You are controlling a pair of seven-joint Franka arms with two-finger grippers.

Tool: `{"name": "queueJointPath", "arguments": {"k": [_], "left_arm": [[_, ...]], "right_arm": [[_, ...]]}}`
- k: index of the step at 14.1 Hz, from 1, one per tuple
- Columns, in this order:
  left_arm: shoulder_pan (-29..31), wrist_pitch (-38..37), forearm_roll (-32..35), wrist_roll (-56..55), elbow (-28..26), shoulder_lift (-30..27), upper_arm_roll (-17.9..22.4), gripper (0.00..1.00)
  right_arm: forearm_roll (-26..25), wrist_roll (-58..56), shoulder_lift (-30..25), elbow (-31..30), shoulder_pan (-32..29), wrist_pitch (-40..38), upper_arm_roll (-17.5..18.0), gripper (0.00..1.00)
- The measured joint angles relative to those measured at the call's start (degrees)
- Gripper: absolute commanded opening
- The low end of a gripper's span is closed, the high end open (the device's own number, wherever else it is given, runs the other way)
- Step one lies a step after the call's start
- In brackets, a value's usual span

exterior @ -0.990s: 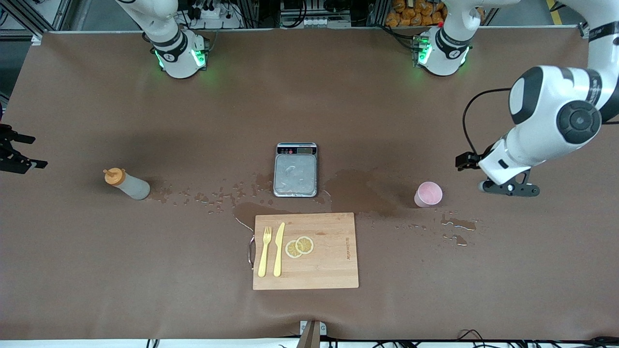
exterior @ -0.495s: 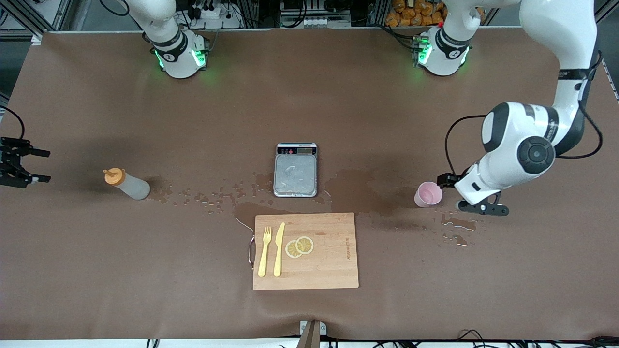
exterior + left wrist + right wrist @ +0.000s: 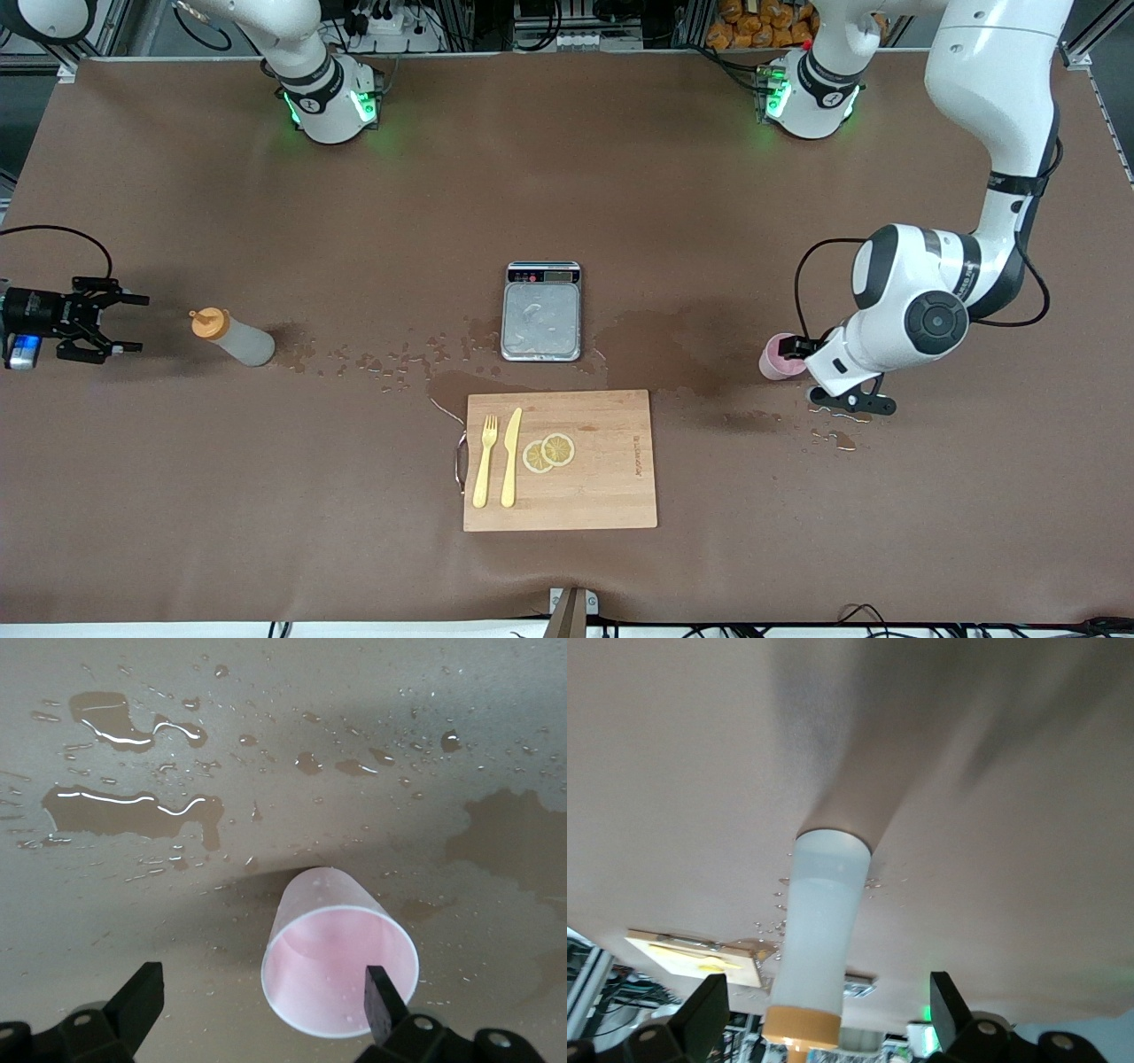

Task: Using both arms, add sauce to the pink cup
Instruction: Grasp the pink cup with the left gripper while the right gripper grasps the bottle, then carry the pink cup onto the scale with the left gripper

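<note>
The sauce bottle (image 3: 235, 338), greyish-white with an orange cap, stands upright toward the right arm's end of the table. My right gripper (image 3: 135, 324) is open, low, level with the bottle and a short way from it, with nothing between its fingers. In the right wrist view the bottle (image 3: 821, 930) lines up between the open fingers of the right gripper (image 3: 826, 1017). The pink cup (image 3: 774, 359) stands upright toward the left arm's end. My left gripper (image 3: 826, 379) hangs open just over it. In the left wrist view the cup (image 3: 341, 967) lies close to one finger (image 3: 379, 999) of the left gripper (image 3: 263, 1005).
A grey scale (image 3: 541, 310) sits mid-table. Nearer the camera lies a wooden board (image 3: 602, 478) with a yellow fork (image 3: 484, 461), a knife (image 3: 510, 456) and lemon slices (image 3: 548, 452). Puddles (image 3: 833, 411) and wet stains spread around the cup and between the scale and the bottle.
The left arm has swung down and in, bringing its open gripper over the pink cup. The right gripper has come in from the table's end toward the sauce bottle.
</note>
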Motion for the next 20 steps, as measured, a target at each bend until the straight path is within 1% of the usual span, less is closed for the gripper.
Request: {"name": "queueJointPath", "arguments": {"k": [3,4,6,7,8,9,15,20], "left_arm": [[0.06,0.00,0.00,-0.02,0.24,1.28,0.03,1.00],[0.06,-0.01,0.00,-0.02,0.23,1.66,0.03,1.00],[0.05,-0.01,0.00,-0.02,0.20,2.41,0.03,1.00],[0.06,-0.01,0.00,-0.02,0.20,2.64,0.03,0.64],[0.06,-0.01,0.00,-0.02,0.20,2.74,0.03,0.24],[0.06,-0.07,0.00,-0.02,0.18,2.77,0.03,0.00],[0.04,-0.21,0.00,-0.02,-0.31,2.79,0.02,0.00],[0.01,-0.23,0.00,-0.02,-0.12,2.34,-0.43,0.00]], "right_arm": [[7.98,7.12,3.55,0.09,-0.39,-0.08,-0.05,1.00],[9.47,8.15,4.98,0.13,-0.91,-0.08,-0.07,1.00],[10.71,8.33,7.01,0.23,-1.71,-0.17,-0.06,1.00],[11.01,8.37,7.55,0.26,-1.85,-0.23,-0.05,1.00],[11.07,8.50,7.88,0.35,-1.86,-0.31,0.02,1.00],[11.08,8.74,8.14,0.39,-1.86,-0.41,0.19,1.00],[11.09,7.17,9.13,0.38,-0.79,-2.62,1.44,1.00],[11.09,2.84,12.70,0.34,0.67,-3.15,1.47,1.00]]}}
